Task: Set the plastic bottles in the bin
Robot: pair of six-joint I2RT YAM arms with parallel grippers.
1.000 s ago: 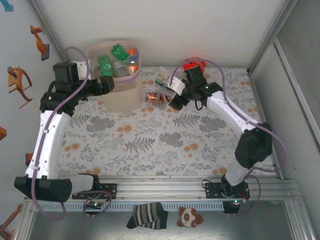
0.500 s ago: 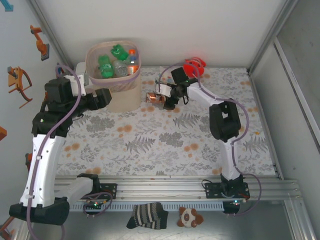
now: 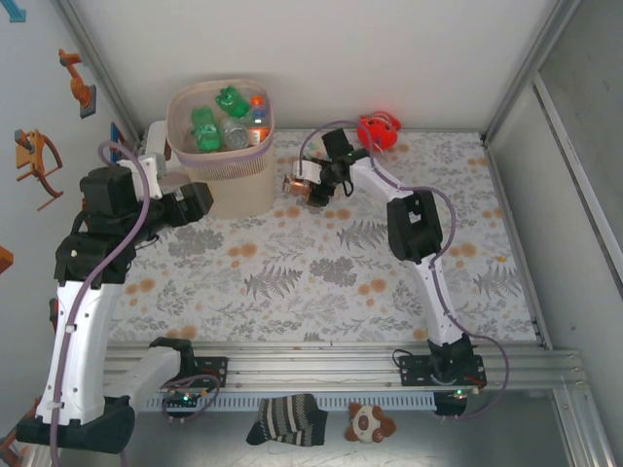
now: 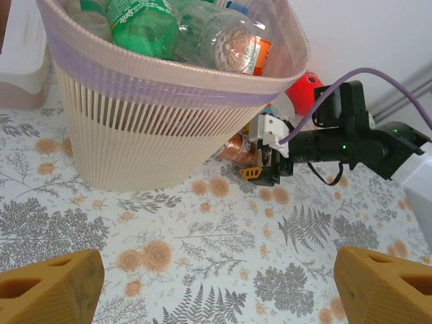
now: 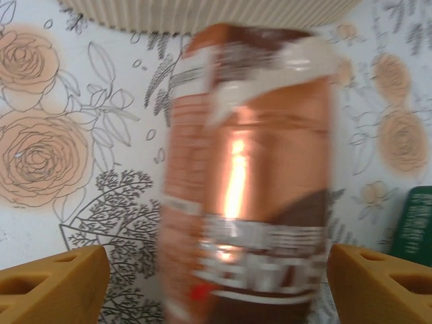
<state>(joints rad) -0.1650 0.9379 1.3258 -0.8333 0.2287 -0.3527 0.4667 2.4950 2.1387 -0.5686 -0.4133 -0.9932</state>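
Bottle (image 5: 250,175), copper one, lies on table (image 5: 47,223) by bin (image 4: 155,128), my right claw (image 5: 217,283) wide around it; left claw (image 4: 216,287) wide, empty.

right gripper (image 3: 311,187) | at, maybe touching, copper bottle (image 3: 294,184) | beside bin (image 3: 237,195)

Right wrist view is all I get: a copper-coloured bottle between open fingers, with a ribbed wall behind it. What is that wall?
Observer: That is the bin. The bottle lies on the table just to the bin's right, at the right gripper.
Operator: Anything inside it?
Observer: Yes, green and clear bottles, piled up near the rim.
Operator: And the left arm?
Observer: The left gripper is open and empty, at the bin's near left, not over its opening.
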